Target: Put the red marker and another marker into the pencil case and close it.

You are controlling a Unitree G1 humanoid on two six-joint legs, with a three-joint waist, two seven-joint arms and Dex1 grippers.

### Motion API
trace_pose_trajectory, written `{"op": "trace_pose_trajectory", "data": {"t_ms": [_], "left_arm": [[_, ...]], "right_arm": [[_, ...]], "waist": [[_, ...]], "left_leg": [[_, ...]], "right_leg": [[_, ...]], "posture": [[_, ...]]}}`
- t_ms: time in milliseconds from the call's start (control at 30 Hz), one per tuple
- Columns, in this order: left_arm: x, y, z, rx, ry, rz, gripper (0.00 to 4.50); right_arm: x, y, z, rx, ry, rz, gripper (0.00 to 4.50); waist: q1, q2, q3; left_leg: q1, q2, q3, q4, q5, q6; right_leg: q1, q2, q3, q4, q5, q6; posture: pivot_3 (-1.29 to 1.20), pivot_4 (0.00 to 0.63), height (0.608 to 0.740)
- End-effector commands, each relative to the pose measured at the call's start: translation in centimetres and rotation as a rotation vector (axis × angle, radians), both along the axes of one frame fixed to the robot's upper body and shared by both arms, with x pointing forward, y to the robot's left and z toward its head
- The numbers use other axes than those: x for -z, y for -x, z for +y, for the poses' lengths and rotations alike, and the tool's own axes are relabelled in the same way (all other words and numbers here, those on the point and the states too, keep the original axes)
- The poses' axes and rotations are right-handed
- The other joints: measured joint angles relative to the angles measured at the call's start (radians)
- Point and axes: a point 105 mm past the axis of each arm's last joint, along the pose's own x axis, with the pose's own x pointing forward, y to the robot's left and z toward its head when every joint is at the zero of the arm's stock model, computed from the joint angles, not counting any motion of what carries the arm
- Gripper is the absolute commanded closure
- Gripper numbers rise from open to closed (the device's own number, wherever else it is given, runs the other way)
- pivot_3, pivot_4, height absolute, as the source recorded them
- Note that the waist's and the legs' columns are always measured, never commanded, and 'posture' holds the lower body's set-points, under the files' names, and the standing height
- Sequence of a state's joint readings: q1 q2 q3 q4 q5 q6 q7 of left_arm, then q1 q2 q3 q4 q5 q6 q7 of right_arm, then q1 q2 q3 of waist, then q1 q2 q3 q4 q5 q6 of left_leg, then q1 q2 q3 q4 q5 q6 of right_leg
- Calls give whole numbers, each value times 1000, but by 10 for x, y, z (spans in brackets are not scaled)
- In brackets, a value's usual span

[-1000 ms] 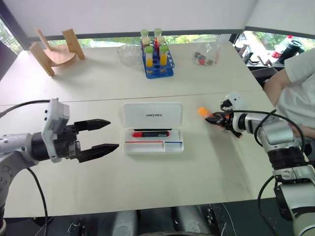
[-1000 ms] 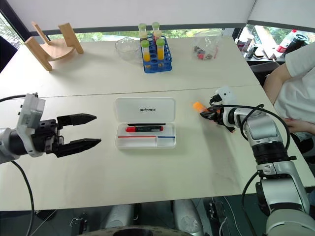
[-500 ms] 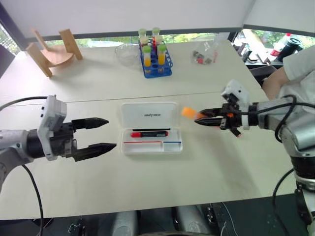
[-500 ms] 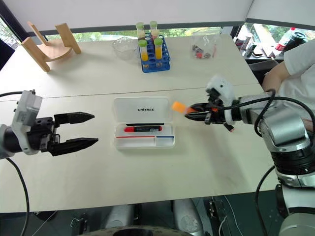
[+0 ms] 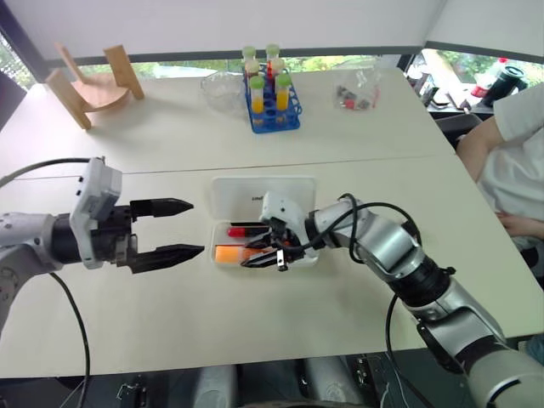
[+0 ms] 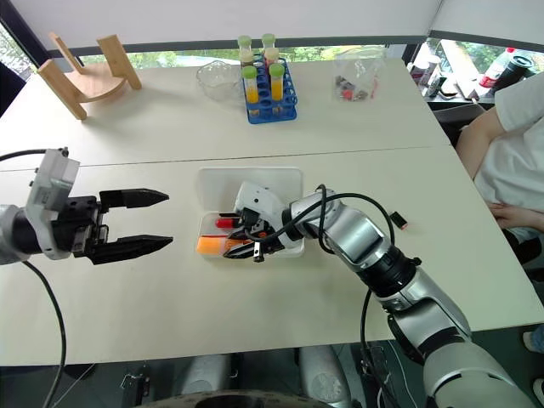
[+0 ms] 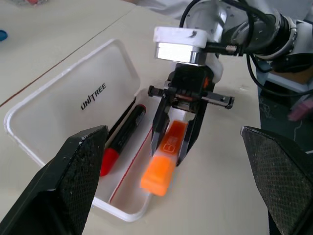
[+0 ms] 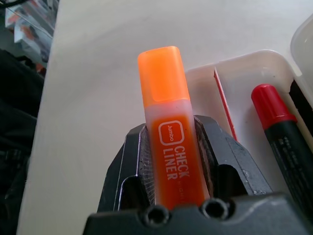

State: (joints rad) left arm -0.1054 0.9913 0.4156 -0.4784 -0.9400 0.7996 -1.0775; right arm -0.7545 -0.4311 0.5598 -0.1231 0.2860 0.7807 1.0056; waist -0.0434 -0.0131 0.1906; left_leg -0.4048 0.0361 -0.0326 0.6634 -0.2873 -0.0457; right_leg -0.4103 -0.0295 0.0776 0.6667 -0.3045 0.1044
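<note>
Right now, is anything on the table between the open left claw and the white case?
No. In the left eye view, only bare table lies between the left gripper and the pencil case; the orange highlighter, held by the right gripper, hangs over the case's near end.

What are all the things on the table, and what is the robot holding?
pencil case: one, white, open, middle of the near table.
red marker: one, red with a black end, lying in the case tray.
orange highlighter: one, orange, held over the case tray's end.
red-edged divider: one, in the tray.
test tube rack: one, blue, far table, holding tubes with green caps.
glass bowl: one, clear, beside the rack.
plastic bag: one, clear, far right.
wooden stand: one, light brown, far left.
person: one, white sleeve, right edge.
left gripper: black, open, empty.
right gripper: black, shut on the highlighter.
</note>
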Motion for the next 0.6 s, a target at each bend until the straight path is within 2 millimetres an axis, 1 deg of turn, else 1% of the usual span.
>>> {"op": "trace_pose_trajectory", "data": {"t_ms": [33,133,300,367,400,500,533,567,600], "left_arm": [[-8,5,-1,1,-16,-54,0],[-7,6,-1,-8,-18,-55,0],[-7,5,-2,-18,-15,-60,0],[-7,4,-4,-19,-13,-62,0],[-7,4,-4,-19,-12,-63,0],[-7,2,-5,-18,-8,-67,0],[-7,2,-5,-17,-8,-67,0],[-7,2,-5,-17,-7,-67,0],[-8,2,-5,-15,-6,-66,0]], "right_arm": [[-6,-2,11,-24,-11,-55,3674],[-4,-5,14,-18,-8,-63,3674],[-3,-10,13,-9,3,-86,3674],[-4,-10,12,-8,4,-92,2613],[-5,-10,11,-9,4,-93,2286],[-8,-9,10,-16,3,-94,718],[-11,-8,10,-21,0,-94,255],[-15,-7,9,-25,-10,-93,47],[-24,-6,8,-23,-30,-89,47]], "waist": [[-1,0,0],[-1,0,0],[-1,0,0],[-1,0,0],[-2,0,0],[-2,0,0],[-2,0,0],[-1,0,0],[-1,0,0]], "left_leg": [[0,0,0,0,0,0],[0,0,-1,0,0,0],[0,0,-1,0,0,0],[0,0,-1,0,0,0],[0,0,-1,0,0,0],[0,0,-1,0,0,0],[0,0,-1,0,0,0],[0,0,-1,0,0,0],[0,0,-1,0,0,0]], "right_leg": [[0,0,0,0,0,0],[0,0,-1,0,0,0],[0,0,-1,0,0,0],[0,0,-1,0,0,0],[0,0,-1,0,0,0],[0,0,-1,1,0,0],[0,0,-1,1,0,0],[0,0,-1,1,0,0],[0,0,-1,1,0,0]], "posture": [[0,150,740],[0,150,740],[0,150,740],[0,150,740],[0,150,740],[0,150,740],[0,150,740],[0,150,740],[0,150,740]]}}
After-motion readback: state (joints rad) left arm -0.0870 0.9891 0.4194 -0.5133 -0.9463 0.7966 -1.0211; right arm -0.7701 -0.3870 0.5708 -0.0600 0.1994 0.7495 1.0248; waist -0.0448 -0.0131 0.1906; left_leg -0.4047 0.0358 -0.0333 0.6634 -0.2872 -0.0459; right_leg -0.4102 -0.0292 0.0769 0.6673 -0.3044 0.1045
